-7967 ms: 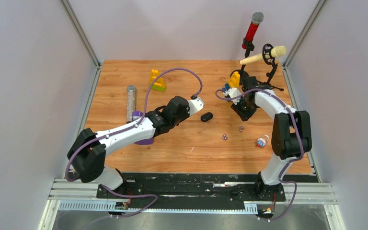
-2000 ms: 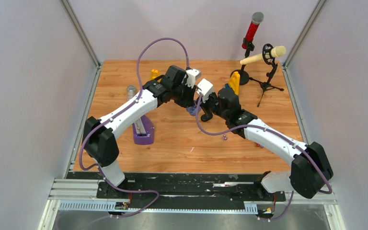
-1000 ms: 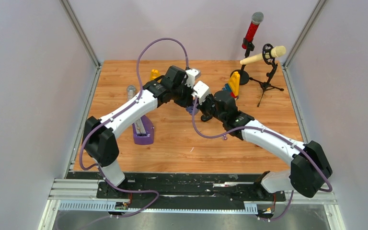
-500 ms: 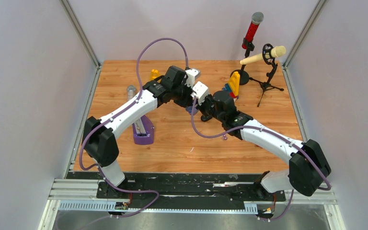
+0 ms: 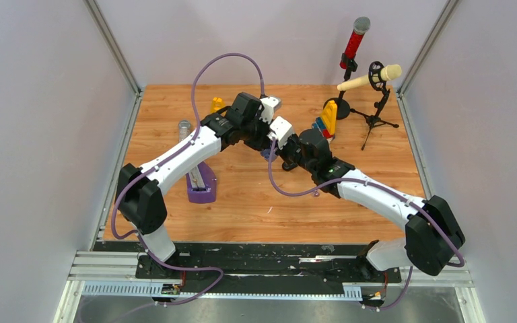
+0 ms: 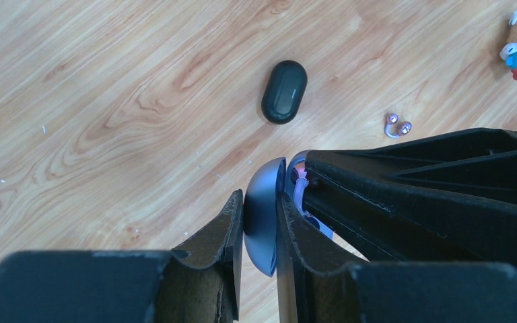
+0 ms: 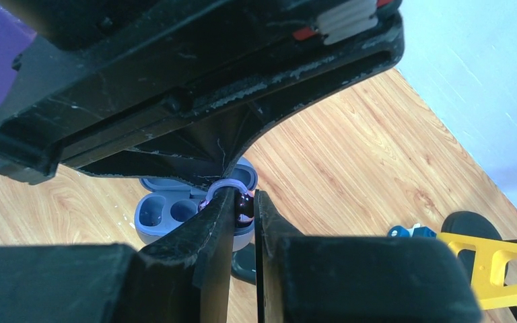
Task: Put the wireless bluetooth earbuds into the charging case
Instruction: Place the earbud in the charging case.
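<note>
Both are clamped: left pincer (image 6: 260, 202) grips the case lid (image 6: 266, 180), right pincer (image 7: 242, 200) a purple earbud (image 7: 228, 184); slight misalignment could spill it onto the counter (image 6: 108, 101).

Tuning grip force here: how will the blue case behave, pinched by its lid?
The lid looks smooth and domed, so it may slip from the left gripper. Being hinged, the base could swing if the earbud presses hard. It seems small and hollow, probably light.
</note>
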